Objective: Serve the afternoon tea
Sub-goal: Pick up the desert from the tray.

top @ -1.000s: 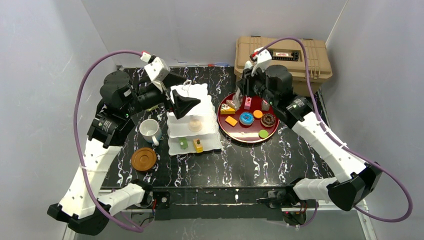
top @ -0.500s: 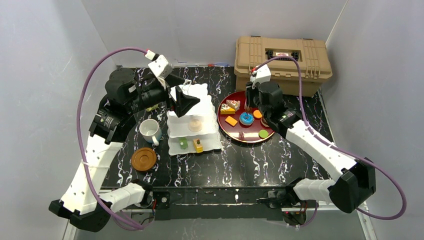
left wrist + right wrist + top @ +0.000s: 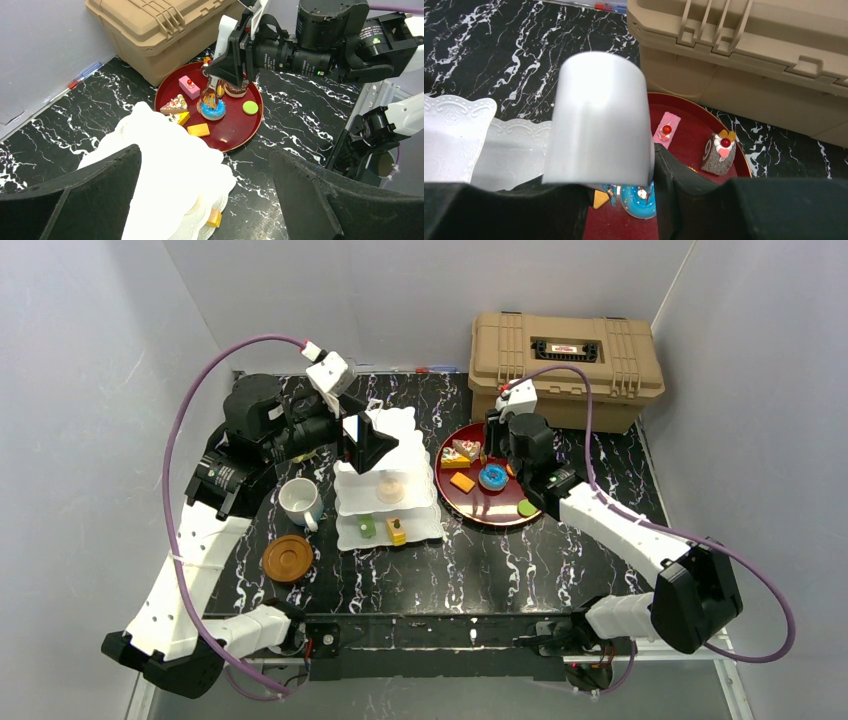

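Above red tray (image 3: 495, 506), right arm (image 3: 610, 525) angled down, jaws at blue doughnut (image 3: 491, 477).

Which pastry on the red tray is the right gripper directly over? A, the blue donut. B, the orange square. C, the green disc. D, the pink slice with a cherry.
A: the left wrist view shows the right gripper with its tips at the blue donut.

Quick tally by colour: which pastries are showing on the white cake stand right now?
beige pastry: 1
green pastry: 1
yellow pastry: 1
Total: 3 in view on the cake stand; the left gripper covers part of the top tier.
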`<move>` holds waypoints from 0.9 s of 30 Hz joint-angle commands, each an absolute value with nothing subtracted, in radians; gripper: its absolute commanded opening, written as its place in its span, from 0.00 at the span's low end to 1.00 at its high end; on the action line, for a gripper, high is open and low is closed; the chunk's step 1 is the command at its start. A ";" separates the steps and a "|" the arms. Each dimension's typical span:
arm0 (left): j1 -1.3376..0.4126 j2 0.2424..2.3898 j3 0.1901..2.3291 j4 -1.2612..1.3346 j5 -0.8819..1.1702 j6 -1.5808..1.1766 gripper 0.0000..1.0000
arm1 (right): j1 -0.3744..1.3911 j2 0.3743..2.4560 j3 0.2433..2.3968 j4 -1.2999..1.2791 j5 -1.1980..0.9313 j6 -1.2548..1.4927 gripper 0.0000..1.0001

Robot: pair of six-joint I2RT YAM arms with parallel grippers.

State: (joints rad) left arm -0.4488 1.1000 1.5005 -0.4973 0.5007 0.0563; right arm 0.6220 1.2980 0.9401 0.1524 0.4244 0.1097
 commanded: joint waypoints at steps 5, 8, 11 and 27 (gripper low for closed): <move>-0.448 1.086 1.506 -0.502 0.489 0.079 0.98 | 0.621 1.290 0.901 0.290 0.486 0.128 0.59; -0.448 1.084 1.508 -0.499 0.488 0.082 0.98 | 0.621 1.287 0.880 0.303 0.496 0.128 0.61; -0.448 1.083 1.511 -0.499 0.489 0.083 0.98 | 0.621 1.291 0.868 0.312 0.502 0.128 0.62; -0.448 1.083 1.519 -0.504 0.488 0.094 0.98 | 0.607 1.356 0.834 0.353 0.528 0.132 0.63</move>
